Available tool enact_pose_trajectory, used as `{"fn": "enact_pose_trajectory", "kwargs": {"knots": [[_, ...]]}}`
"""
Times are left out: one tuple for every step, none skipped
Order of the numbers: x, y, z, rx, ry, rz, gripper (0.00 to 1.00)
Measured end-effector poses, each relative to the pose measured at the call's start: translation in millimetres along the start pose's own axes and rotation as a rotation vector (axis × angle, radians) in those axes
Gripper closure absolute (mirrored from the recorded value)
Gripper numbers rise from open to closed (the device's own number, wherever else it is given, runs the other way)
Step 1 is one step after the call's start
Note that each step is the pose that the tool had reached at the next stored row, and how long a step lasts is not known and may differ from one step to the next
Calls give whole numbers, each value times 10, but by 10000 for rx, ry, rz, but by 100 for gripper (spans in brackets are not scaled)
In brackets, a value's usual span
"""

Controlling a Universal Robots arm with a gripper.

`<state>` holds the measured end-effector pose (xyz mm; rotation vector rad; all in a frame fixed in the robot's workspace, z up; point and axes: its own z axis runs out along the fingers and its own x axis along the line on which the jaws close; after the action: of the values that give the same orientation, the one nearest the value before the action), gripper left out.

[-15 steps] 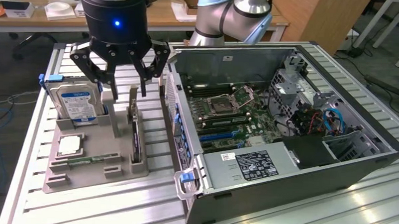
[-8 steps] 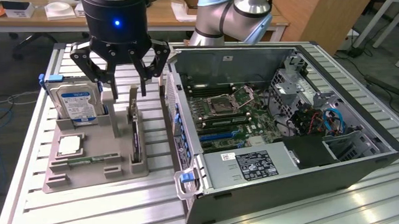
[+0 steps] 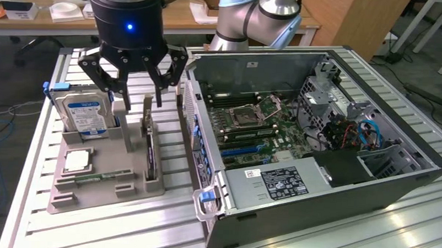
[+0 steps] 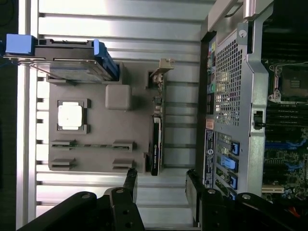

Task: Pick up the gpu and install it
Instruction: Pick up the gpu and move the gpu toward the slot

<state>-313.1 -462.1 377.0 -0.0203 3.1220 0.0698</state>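
While the gripper (image 3: 140,96) is hanging wide open and empty over a slatted metal table (image 3: 129,225), desks (image 3: 33,22) running behind at twelve o'clock, open case (image 3: 306,209) sitting at three o'clock of the grey holder (image 3: 93,192), drive (image 3: 85,116) standing at its eleven, gpu (image 3: 148,138) standing edge-on in the holder, just under the gripper at six o'clock.

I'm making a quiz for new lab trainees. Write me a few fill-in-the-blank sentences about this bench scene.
The gripper hangs over the gpu with its jaws ____.
The gpu stands on edge in the ____ holder.
The computer case lies to the exterior view's ____ of the holder.
Missing words: open; grey; right.
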Motion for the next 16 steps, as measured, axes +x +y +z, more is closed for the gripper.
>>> {"fn": "enact_pose_trajectory", "kwargs": {"knots": [[1, -1, 17, 0, 3, 1, 47], [1, -2, 34, 0, 7, 1, 47], [1, -2, 53, -1, 11, 1, 47], [1, -4, 71, -1, 13, 0, 47], [1, -5, 88, -1, 14, 0, 47], [2, -5, 106, -1, 14, 0, 47], [2, -7, 124, 6, 15, 0, 47], [1, -7, 142, 12, 15, -2, 47], [2, -4, 159, 12, 16, -2, 47], [3, 0, 176, 14, 17, -1, 47], [3, 5, 195, 13, 15, -2, 47], [3, 8, 215, 12, 13, -3, 47], [4, 9, 232, 12, 14, -4, 47], [8, 10, 251, 12, 14, -4, 47], [16, 10, 267, 12, 14, -1, 47], [28, 9, 281, 13, 15, -2, 47]]}}
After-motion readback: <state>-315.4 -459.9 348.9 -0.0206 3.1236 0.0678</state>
